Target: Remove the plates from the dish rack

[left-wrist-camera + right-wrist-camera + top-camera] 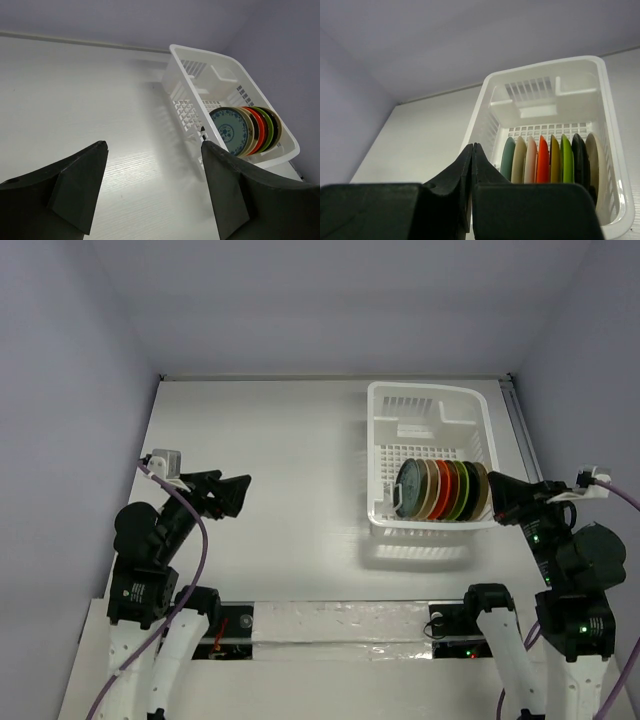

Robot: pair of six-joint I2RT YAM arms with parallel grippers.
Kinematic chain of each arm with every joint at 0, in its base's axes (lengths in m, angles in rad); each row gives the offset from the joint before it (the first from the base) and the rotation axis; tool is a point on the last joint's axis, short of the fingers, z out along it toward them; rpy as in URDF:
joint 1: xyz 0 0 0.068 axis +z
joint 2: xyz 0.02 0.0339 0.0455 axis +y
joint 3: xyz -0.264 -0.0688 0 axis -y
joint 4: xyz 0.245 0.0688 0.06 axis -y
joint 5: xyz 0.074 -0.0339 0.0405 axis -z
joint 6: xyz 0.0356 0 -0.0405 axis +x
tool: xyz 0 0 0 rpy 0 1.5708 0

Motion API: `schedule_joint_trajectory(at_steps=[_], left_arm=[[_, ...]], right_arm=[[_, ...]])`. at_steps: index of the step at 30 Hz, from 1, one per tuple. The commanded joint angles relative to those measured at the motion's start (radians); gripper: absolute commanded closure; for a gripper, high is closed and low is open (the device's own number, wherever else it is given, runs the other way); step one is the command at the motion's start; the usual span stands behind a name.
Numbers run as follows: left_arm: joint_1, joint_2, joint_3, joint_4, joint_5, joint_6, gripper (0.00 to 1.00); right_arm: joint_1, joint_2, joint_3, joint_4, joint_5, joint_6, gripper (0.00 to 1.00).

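On my feed the white desk (270, 470) shows a faint wood grain. The white dish rack (425, 387) stands directly on it at about two o'clock, near the right edge.

1. A white table (270, 490) with a faint wood grain.
2. Pale lavender-grey walls (330, 300) on three sides.
3. A glossy whitish strip (340, 622) along the table's near edge.
4. A thin metal rail (520, 425) on the table's right edge.

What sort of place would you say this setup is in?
Probably a robot test cell, not a kitchen: bare walls enclose a white table, with two arms mounted at its edge and one dish rack of plates.
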Motion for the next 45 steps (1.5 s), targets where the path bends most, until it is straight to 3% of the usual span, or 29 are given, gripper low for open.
schedule_joint_trajectory(at_steps=[1, 4, 6, 8, 10, 13, 14, 16, 17, 21, 24, 25, 28, 30, 34, 38, 45], left_arm=[[-0.005, 0.002, 0.002, 0.014, -0.003, 0.017, 0.27], [-0.005, 0.0, 0.007, -0.001, -0.042, 0.002, 0.27], [-0.005, 0.003, 0.002, 0.002, -0.035, -0.015, 0.35], [-0.014, 0.014, 0.004, 0.007, -0.009, -0.015, 0.53], [-0.014, 0.011, 0.009, 0.008, -0.018, -0.008, 0.61], [-0.014, 0.035, 0.022, -0.001, -0.079, 0.0, 0.81], [-0.014, 0.052, 0.025, -0.002, -0.094, -0.001, 0.93], [-0.014, 0.096, 0.025, 0.011, -0.102, -0.006, 1.0], [-0.014, 0.106, 0.016, 0.027, -0.096, -0.01, 1.0], [-0.014, 0.118, -0.037, 0.093, -0.085, -0.008, 1.0], [-0.014, 0.1, -0.076, 0.099, -0.085, -0.006, 1.0], [-0.014, 0.089, -0.076, 0.099, -0.078, -0.001, 1.0], [-0.014, 0.072, -0.086, 0.11, -0.078, -0.003, 0.97], [-0.014, 0.072, -0.088, 0.113, -0.073, -0.001, 0.94], [-0.014, 0.074, -0.094, 0.119, -0.056, -0.004, 0.82], [-0.014, 0.066, -0.097, 0.119, -0.052, -0.006, 0.62], [-0.014, 0.063, -0.1, 0.12, -0.052, -0.009, 0.57]], right_arm=[[-0.002, 0.016, 0.02, 0.002, -0.056, -0.023, 1.0], [-0.002, 0.041, 0.017, -0.006, -0.05, -0.027, 1.0], [-0.002, 0.073, -0.003, 0.017, -0.057, -0.014, 1.0], [-0.002, 0.111, -0.027, 0.062, -0.082, 0.014, 1.0], [-0.002, 0.177, -0.036, 0.083, -0.108, 0.022, 1.0], [-0.002, 0.236, -0.065, 0.094, -0.081, 0.019, 1.0], [0.025, 0.249, -0.072, 0.096, -0.065, 0.019, 1.0], [0.069, 0.294, -0.084, 0.088, 0.004, 0.017, 1.0], [0.103, 0.309, -0.084, 0.085, 0.034, 0.017, 1.0], [0.327, 0.417, -0.07, 0.047, 0.393, 0.028, 1.0], [0.404, 0.529, -0.059, 0.002, 0.504, 0.035, 1.0], [0.419, 0.549, -0.059, 0.001, 0.522, 0.037, 0.97], [0.456, 0.605, -0.05, 0.019, 0.533, 0.043, 0.72], [0.487, 0.636, -0.03, 0.031, 0.541, 0.045, 0.66], [0.547, 0.713, 0.025, -0.008, 0.628, 0.054, 0.62], [0.558, 0.773, 0.045, -0.022, 0.671, 0.054, 0.62], [0.558, 0.851, 0.068, -0.033, 0.707, 0.049, 0.6]])
